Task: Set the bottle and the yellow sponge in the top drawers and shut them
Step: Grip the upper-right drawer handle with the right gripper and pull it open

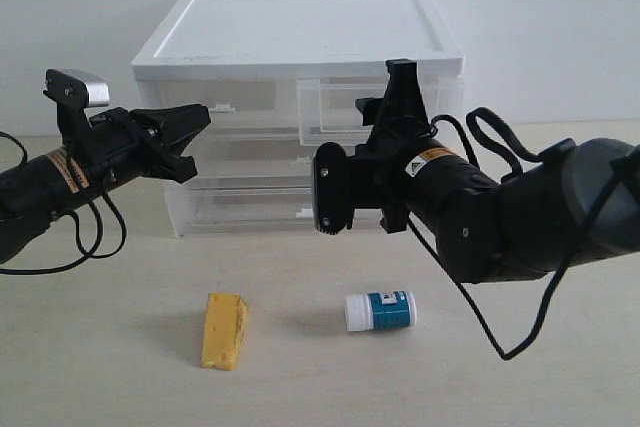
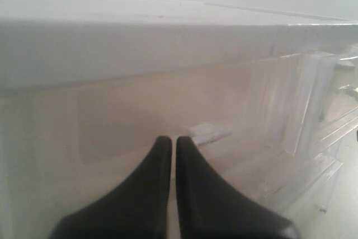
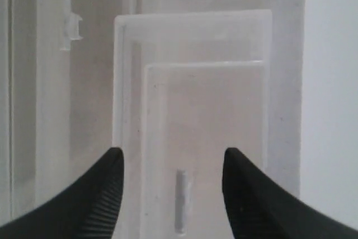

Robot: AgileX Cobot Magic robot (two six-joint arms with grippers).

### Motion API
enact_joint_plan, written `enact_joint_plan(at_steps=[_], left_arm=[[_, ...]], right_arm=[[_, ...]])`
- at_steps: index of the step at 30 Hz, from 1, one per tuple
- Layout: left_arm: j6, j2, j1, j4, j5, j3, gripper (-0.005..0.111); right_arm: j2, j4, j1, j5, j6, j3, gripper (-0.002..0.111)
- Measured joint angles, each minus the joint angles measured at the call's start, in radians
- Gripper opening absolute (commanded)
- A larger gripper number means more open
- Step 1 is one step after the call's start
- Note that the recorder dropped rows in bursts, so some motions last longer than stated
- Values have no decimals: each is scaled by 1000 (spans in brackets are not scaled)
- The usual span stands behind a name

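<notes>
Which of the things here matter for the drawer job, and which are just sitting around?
For the job: bottle, yellow sponge, left top drawer, right top drawer.
Just there: full-width lower drawers, white cabinet top.

Yellow sponge [image 1: 224, 331] shows yellow-orange, one side darker; bottle [image 1: 380, 311] white with ribbed white cap and teal-blue label; cabinet top [image 1: 300, 27] white, top drawers [image 1: 345, 107] translucent with white handle tabs [image 2: 210, 133]; table [image 1: 100, 347] pale beige; left arm [image 1: 40, 182] and right arm [image 1: 500, 217] black, orange-marked labels.
</notes>
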Motion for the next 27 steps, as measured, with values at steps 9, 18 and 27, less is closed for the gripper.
enact_joint_plan(at_steps=[9, 18, 27], left_arm=[[0, 0, 0, 0, 0, 0, 4], [4, 0, 0, 0, 0, 0, 4], [6, 0, 0, 0, 0, 0, 4]], right_arm=[[13, 64, -14, -51, -2, -12, 12], [13, 146, 1, -39, -75, -16, 0], [13, 194, 126, -141, -133, 106, 0]])
